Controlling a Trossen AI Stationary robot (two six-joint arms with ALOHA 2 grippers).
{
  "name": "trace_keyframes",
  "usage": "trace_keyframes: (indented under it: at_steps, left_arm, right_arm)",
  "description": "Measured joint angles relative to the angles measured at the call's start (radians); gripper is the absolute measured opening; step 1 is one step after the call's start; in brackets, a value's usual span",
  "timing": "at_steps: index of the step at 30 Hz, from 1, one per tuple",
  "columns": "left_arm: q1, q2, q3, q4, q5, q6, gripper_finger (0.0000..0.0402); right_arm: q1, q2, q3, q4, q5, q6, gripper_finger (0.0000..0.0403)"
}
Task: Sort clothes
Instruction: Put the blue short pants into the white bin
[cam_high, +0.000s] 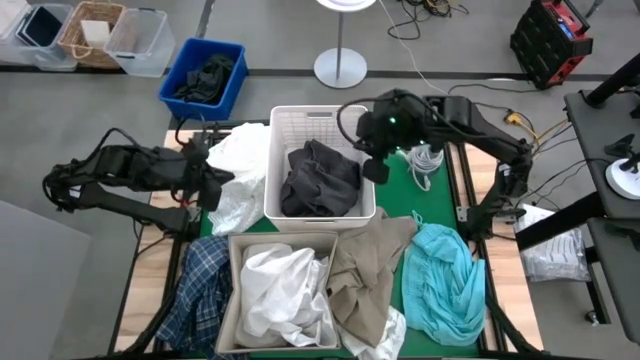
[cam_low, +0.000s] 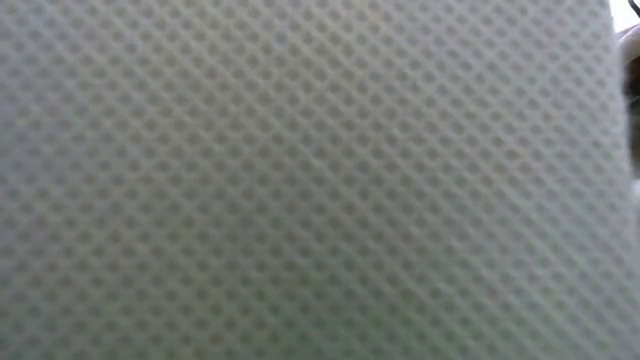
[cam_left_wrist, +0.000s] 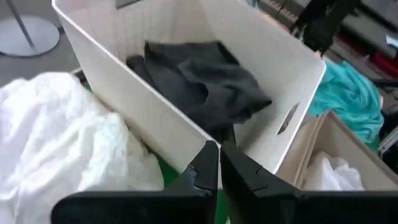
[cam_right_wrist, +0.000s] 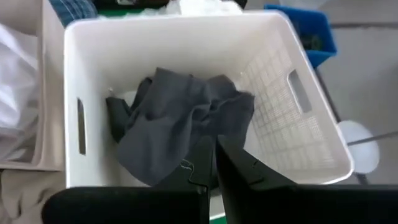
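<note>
A dark grey garment lies crumpled inside the white basket; it also shows in the right wrist view and the left wrist view. My right gripper hangs shut and empty over the basket's right rim, just above the garment. My left gripper is shut and empty beside the basket's left wall, next to a white garment heaped on the table. White clothes fill a beige bin. A beige garment, a teal garment and a plaid shirt lie near the front.
The low view is filled by a white mesh surface close to the camera. A blue bin with dark green cloth stands on the floor beyond the table's far left corner, near other containers. A white cable lies right of the basket.
</note>
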Motion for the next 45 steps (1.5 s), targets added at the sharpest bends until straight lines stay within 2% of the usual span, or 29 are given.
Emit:
trace_keyframes:
  at_steps: [5,10,13,17,22,28,33,38,45]
  left_arm:
    - [0.000,-0.002,0.000,-0.004,0.000,-0.017,0.0000]
    - [0.001,0.007,0.000,-0.003,0.000,-0.009,0.0000]
    - [0.003,0.017,0.000,0.001,-0.023,0.026,0.0000]
    - [0.018,0.028,0.000,0.033,-0.037,0.094,0.0000]
    - [0.023,0.032,0.000,0.132,-0.031,0.288,0.0000]
    - [0.056,0.033,0.000,0.285,0.117,0.436,0.0000]
    - [0.065,0.052,0.000,0.356,0.147,0.510,0.0000]
    - [0.065,0.074,0.000,0.379,0.143,0.542,0.0000]
    - [0.065,0.100,0.000,0.383,0.142,0.537,0.0000]
  right_arm:
    - [-0.054,-0.012,-0.042,-0.058,-0.138,-0.011,0.0013]
    - [-0.066,-0.077,-0.107,-0.172,-0.158,0.002,0.0013]
    - [-0.066,-0.131,-0.189,-0.150,-0.195,0.034,0.0013]
    - [-0.063,-0.205,-0.307,-0.100,-0.292,0.130,0.0015]
    - [-0.043,-0.304,-0.443,-0.124,-0.306,0.304,0.0055]
    - [0.047,-0.421,-0.586,-0.146,-0.306,0.444,0.0147]
    - [0.145,-0.469,-0.711,-0.153,-0.297,0.478,0.0203]
    - [0.268,-0.477,-0.836,-0.157,-0.265,0.561,0.0229]
    - [0.440,-0.479,-1.009,-0.161,-0.205,0.692,0.0240]
